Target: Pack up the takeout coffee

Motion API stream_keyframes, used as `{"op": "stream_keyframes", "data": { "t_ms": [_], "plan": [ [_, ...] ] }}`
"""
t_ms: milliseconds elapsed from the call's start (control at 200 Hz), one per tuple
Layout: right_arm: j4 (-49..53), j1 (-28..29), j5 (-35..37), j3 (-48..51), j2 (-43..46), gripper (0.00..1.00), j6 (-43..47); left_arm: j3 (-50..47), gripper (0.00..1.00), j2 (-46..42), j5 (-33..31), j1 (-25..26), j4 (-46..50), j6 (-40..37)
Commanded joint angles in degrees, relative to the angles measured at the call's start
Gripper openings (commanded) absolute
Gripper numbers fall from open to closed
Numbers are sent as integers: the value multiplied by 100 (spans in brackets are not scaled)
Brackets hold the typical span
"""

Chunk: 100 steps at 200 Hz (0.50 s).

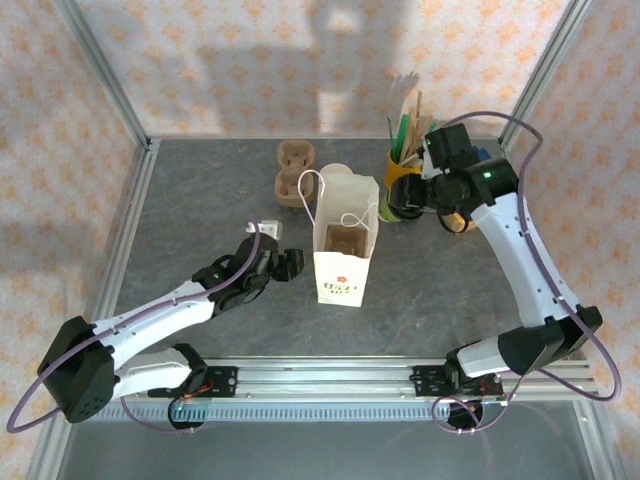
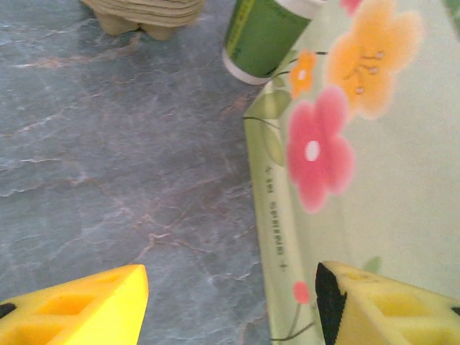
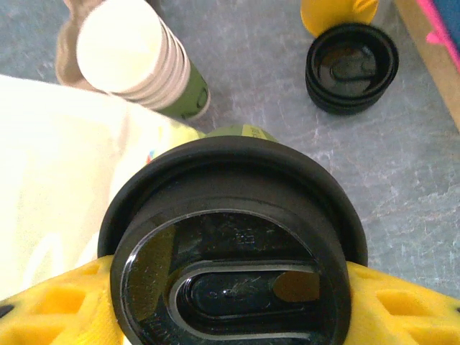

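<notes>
You can read no text here: the paper bag [image 1: 344, 278] carries a red emblem over small printed lines on its front, and green lettering along its side edge at the left wrist, all too blurred.

Up close the takeout coffee [image 3: 230, 215] has a black plastic lid, glossy with fine scuffs. The fingers [image 2: 79, 309] look like matt yellow plastic, kinda grainy. The surface [image 2: 108, 165] is a grey marble-veined sheet, mostly matt. The bag [image 2: 374, 180] is smooth printed paper, the cup carrier [image 1: 293, 172] is rough brown pulp, and the pale sticks [image 1: 415, 105] look like bare wood.
</notes>
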<state>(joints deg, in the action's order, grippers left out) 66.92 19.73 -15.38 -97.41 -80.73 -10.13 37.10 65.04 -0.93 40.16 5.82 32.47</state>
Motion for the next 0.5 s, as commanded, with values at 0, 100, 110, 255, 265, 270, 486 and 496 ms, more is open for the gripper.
{"op": "stream_keyframes", "data": {
  "t_ms": [0,100,110,255,265,270,486,496],
  "plan": [
    [360,14,209,-510,63,57,-112,7,65,143,-442,183,-354,351],
    [532,48,327,-903,4,56,-165,56,65,380,-459,395,-551,477],
    [533,53,323,-934,9,56,-171,66,65,403,-467,420,-570,494],
    [560,117,343,-1430,56,54,-346,299,65,840,-583,745,-666,632],
    [562,123,332,-1465,55,54,-355,315,65,867,-577,760,-674,636],
    [565,126,328,-1479,56,54,-357,324,65,882,-580,767,-676,642],
    [515,768,332,-1726,47,54,-562,632,65,1302,-588,983,-902,695],
    [515,809,340,-1728,46,54,-576,647,65,1317,-587,989,-906,694]
  ]
}}
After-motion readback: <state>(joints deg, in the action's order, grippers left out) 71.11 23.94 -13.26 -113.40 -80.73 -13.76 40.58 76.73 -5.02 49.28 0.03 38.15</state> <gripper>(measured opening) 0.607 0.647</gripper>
